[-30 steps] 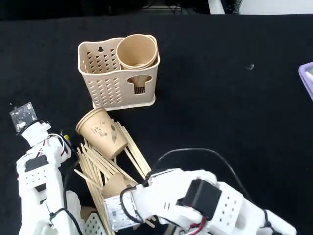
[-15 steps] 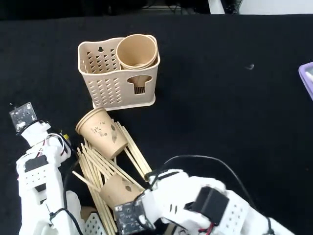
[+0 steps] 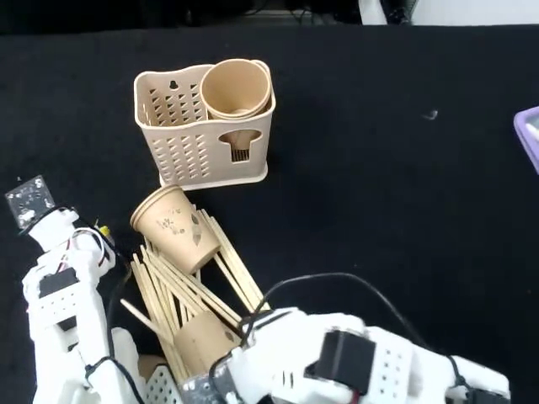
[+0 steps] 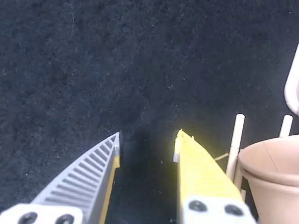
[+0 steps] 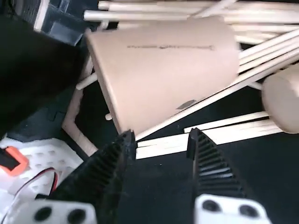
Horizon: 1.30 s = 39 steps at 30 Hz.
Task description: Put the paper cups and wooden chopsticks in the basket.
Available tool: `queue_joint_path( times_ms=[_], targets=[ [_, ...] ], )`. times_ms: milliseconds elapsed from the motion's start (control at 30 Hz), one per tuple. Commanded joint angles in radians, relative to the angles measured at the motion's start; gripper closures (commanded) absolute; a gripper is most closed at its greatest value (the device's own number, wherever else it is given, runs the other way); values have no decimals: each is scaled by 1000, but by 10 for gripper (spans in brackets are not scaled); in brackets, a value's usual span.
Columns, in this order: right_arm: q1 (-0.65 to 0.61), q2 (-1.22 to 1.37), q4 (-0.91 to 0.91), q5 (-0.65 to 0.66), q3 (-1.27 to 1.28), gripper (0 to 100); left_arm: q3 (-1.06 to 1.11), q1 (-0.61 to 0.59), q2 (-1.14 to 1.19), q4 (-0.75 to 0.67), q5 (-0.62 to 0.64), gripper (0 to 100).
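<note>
Black table (image 3: pixel 379 168): at lower centre the right arm (image 3: pixel 337 358) partly hides a paper cup (image 3: pixel 202 337) lying sideways on diagonal chopsticks (image 3: pixel 232 269). The left gripper (image 4: pixel 148 137) and right gripper (image 5: pixel 161 135) both gape, empty.

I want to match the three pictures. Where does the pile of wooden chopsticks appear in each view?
High view: the pile of wooden chopsticks lies on the black table between the two arms, below the beige basket.
Left wrist view: two stick ends stand beside the open left gripper.
Right wrist view: sticks lie just beyond the open right gripper.
Shared landmark: a tan paper cup touching the sticks; whether it is the same cup everywhere is unclear.
</note>
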Motion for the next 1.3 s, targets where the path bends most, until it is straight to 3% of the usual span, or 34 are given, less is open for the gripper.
queue_joint_path(
  times_ms=[0,133,533,767,900,1167,1267],
  targets=[
    [49,-35,29,-23,-99,807,-10,-10,-21,-18,11,805],
    [-5,-31,35,-124,-117,806,-13,-10,-21,-20,11,805],
    [-8,94,18,-132,-105,805,-15,-12,-21,-20,11,805],
    [199,88,18,-129,-105,805,-12,-2,-20,-18,5,805],
    [213,124,17,-135,-125,805,-13,-2,-14,-18,5,805],
    [255,334,-48,-400,-291,805,-15,-8,-12,-18,5,805],
    [267,394,-38,-425,-308,805,-15,-8,-12,-18,5,805]
  ],
)
